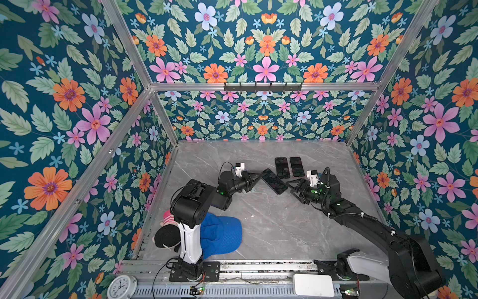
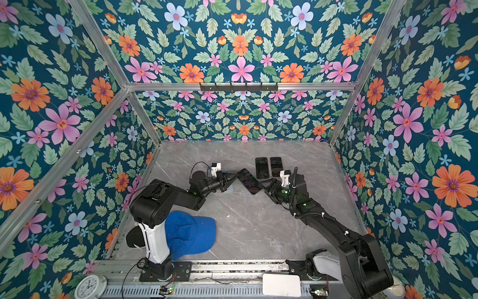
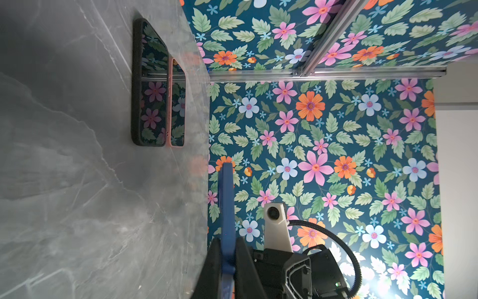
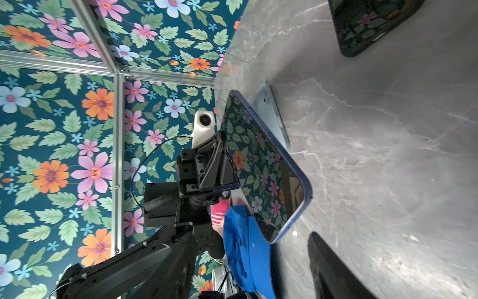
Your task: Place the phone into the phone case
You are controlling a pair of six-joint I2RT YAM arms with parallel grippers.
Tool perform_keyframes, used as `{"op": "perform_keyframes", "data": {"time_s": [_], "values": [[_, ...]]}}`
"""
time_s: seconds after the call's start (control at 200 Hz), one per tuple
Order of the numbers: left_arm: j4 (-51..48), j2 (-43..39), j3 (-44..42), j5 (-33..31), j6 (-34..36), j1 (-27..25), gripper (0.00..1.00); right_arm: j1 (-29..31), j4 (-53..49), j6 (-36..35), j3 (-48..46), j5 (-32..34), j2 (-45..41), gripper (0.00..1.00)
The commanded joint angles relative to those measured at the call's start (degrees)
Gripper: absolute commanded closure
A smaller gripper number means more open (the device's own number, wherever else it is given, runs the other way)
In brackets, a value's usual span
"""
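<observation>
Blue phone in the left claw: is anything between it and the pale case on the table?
Nothing visible does. The phone, clamped in the left claw, hangs tilted right beside the case, which lies bare on the table. The right claw hovers at the phone's other end.

phone point(image 1: 274, 181): blue rim | phone case point(image 4: 271, 119): pale blue | tabletop point(image 1: 271, 227): grey marble | cap point(image 1: 222, 236): blue | walls point(image 1: 77, 103): teal floral

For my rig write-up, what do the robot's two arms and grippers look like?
The left arm and right arm are mostly black, each with a white lower link and green lights near the wrist. The left gripper and right gripper have black triangular fingers, with a white camera mount and black cable behind each.
</observation>
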Motion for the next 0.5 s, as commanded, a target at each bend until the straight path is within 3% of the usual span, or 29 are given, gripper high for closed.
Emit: {"op": "perform_keyframes", "data": {"time_s": [0.0, 0.495], "values": [[8.0, 0.7, 0.2, -1.3, -3.7, 0.0, 0.99, 0.0, 8.7, 5.3, -1.4, -0.7, 0.3, 0.34], [15.7, 3.4, -0.3, -2.8, -8.5, 0.0, 0.99, -0.2, 34.8, 17.3, -8.2, -0.4, 9.5, 0.41]]}}
